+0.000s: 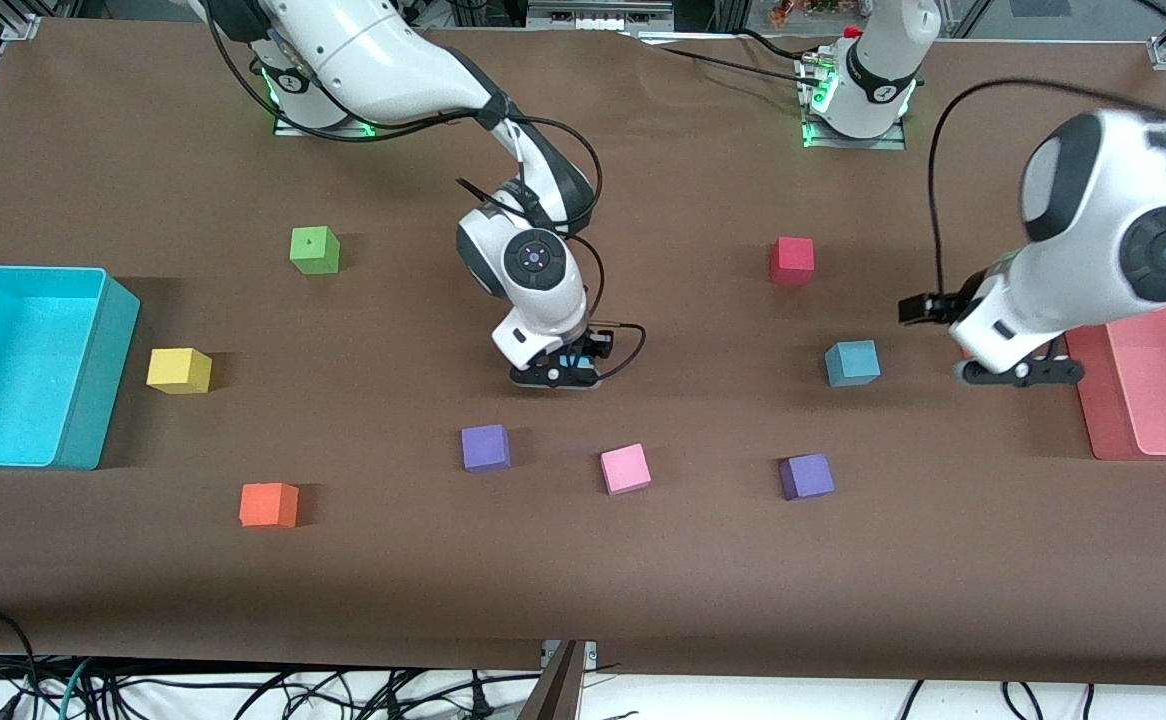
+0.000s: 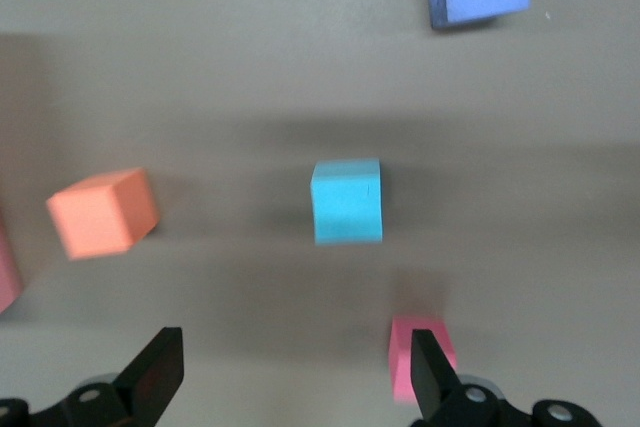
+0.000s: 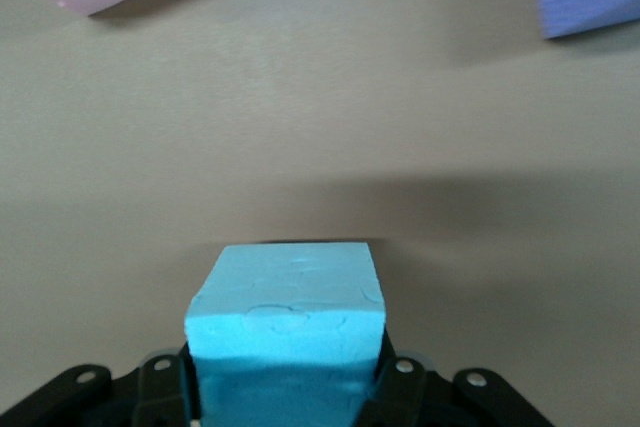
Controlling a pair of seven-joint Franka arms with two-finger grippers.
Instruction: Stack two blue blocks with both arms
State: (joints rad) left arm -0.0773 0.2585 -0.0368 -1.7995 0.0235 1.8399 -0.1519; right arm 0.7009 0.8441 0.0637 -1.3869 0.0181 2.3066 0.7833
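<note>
- The right gripper [image 1: 565, 372] is clamped on one light sky-blue foam cube [image 3: 285, 322], low at mid-surface with bare brown surface [image 1: 643, 600] all around it.
- The left gripper [image 1: 1018, 372], fingers [image 2: 155, 372] apart, hangs beside the second sky-blue foam cube [image 1: 852, 362], just off the red tray's [image 1: 1158, 385] edge.
- The nearest cubes, a purple foam cube [image 1: 486, 447] and a pink foam cube [image 1: 625, 468], sit apart, closer to the front camera.

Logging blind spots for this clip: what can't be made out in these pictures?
- Front view: the held blue block is mostly hidden by the right gripper.
- Right wrist view: whether that block rests on the table; the picture's edge cuts off its base.
- Front view: the left gripper is motion-blurred near the red tray; its open fingers show in the left wrist view, over the free blue block.
</note>
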